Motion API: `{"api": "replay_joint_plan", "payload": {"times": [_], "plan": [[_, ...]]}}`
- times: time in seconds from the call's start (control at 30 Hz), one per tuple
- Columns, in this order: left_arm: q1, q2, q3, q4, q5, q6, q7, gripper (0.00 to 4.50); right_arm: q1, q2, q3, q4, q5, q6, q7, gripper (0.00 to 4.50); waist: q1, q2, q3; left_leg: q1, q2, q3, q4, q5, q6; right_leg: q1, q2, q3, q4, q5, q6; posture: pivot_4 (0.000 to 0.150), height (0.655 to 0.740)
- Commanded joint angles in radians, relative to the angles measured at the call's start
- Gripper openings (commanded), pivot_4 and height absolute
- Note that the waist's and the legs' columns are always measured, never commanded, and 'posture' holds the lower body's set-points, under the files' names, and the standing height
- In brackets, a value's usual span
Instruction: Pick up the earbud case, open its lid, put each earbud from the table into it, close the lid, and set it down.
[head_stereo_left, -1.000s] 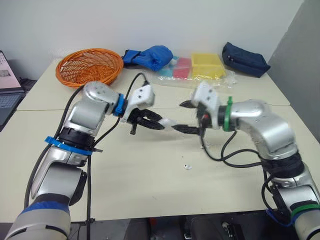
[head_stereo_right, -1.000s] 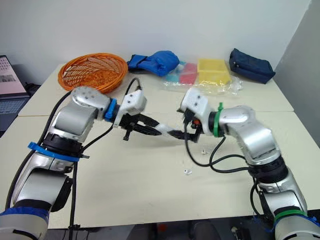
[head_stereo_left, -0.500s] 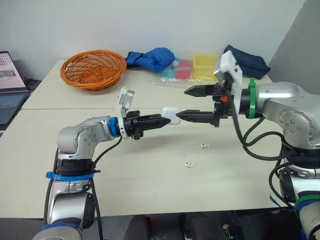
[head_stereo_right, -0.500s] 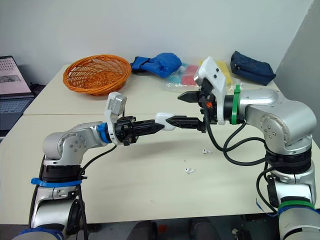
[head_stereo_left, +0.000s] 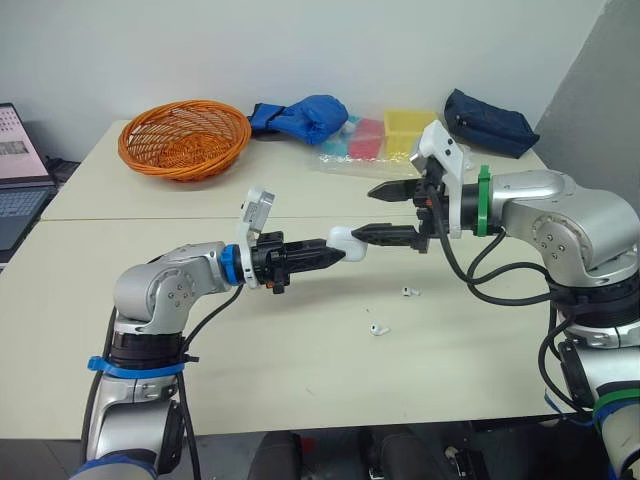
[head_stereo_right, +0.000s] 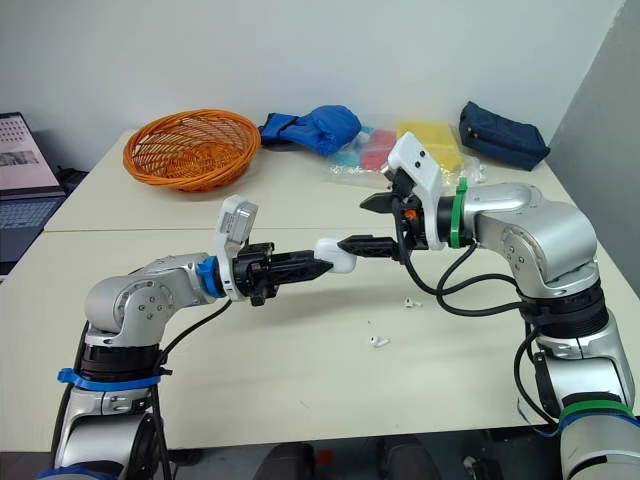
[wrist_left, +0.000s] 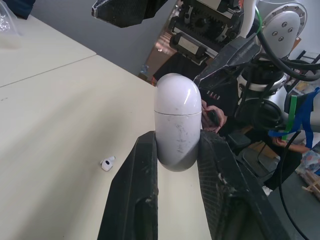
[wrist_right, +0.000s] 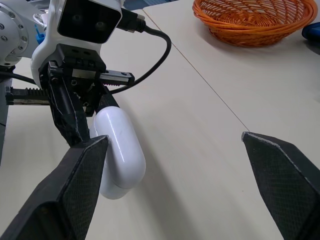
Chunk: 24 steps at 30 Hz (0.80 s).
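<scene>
Currently, earbud case (head_stereo_left: 347, 243): white, rounded, lid closed along a visible seam, held in the air above the pale surface (head_stereo_left: 300, 380), between the two arms. Left gripper (head_stereo_left: 325, 254): fingers (wrist_left: 145, 165) clamped on the lower half of the case from opposite sides, with the lid end pointing away from the wrist and toward the other arm. Right gripper (head_stereo_left: 362, 211): fingers (wrist_right: 75, 195) spread wide apart, holding nothing. Its lower finger tip reaches the lid end of the case, either touching it or just beside it; contact cannot be told. Its upper finger stands above the case, clear of it. First earbud (head_stereo_left: 408, 292): white, lying on the surface below the right gripper. Second earbud (head_stereo_left: 376, 329): white, lying on the surface nearer the robot, near the first but not touching it. Both lie lower than the held case and toward the right arm's side. Orange wicker basket (head_stereo_left: 185, 135): at the far left of the surface, upright. Blue fabric bundle (head_stereo_left: 300, 112): just beside the basket, along the far edge. Pink box (head_stereo_left: 365, 135) and yellow box (head_stereo_left: 410, 130): side by side behind the right gripper, resting on crinkled clear plastic (head_stereo_left: 340, 158). Navy pouch (head_stereo_left: 488, 118): at the far right corner, near the yellow box. Laptop (head_stereo_left: 15, 170): open, at the far left edge of the head views, off the main surface.
</scene>
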Motion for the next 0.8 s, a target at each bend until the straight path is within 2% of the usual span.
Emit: {"api": "replay_joint_plan", "payload": {"times": [0.03, 0.8], "plan": [[-0.016, 0.01, 0.003, -0.026, -0.033, -0.036, -0.015, 0.73, -0.016, -0.015, -0.015, -0.031, 0.024, 0.008, 0.014, 4.45, 0.0, 0.0, 0.0, 0.0, 0.0, 0.0, 0.0, 0.0, 0.0, 0.0, 0.0, 0.0, 0.0, 0.0, 0.0, 0.15, 0.74], [-0.047, 0.017, -0.04, 0.008, -0.033, -0.075, -0.042, 0.73, -0.008, -0.021, 0.015, -0.035, 0.001, -0.004, -0.013, 4.45, 0.0, 0.0, 0.0, -0.003, 0.0, 0.0, -0.002, 0.0, 0.0, -0.001, 0.0, -0.001, -0.005, 0.0, 0.0, 0.15, 0.74]]}}
